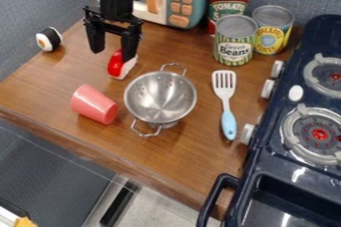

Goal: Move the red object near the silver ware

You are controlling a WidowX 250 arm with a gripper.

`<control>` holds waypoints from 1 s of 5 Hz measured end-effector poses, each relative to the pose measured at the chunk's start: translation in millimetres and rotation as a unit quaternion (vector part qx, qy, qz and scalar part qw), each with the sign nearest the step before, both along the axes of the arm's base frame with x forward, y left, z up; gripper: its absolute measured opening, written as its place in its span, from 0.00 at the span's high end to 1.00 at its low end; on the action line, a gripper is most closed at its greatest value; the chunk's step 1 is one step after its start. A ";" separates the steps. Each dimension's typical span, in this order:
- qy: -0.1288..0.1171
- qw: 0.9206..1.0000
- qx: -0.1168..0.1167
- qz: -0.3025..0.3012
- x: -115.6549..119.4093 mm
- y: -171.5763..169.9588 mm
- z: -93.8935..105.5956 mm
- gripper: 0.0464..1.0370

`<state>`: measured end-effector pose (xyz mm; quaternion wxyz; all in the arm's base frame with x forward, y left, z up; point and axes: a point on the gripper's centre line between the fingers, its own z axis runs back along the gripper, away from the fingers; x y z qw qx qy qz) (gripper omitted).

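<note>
The claw (112, 56) hung open by the red toy (116, 65).
The toy lay at the colander's (160, 97) ten o'clock; a sound grasp called for centring astride it, then closing squarely.

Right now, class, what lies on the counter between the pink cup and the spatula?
In the camera view, the metal colander stands between the pink cup and the spatula.
</note>
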<state>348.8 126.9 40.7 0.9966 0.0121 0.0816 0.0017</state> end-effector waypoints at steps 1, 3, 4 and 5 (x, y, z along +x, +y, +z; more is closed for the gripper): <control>0.010 1.000 -0.004 0.007 -0.7 -0.9 -3.1 0.04; 0.026 0.999 -0.002 0.027 -0.8 0.4 -7.7 0.09; 0.024 0.999 0.002 0.034 1.1 1.5 -5.5 0.40; 0.024 0.999 0.004 0.043 0.6 1.6 -5.7 0.56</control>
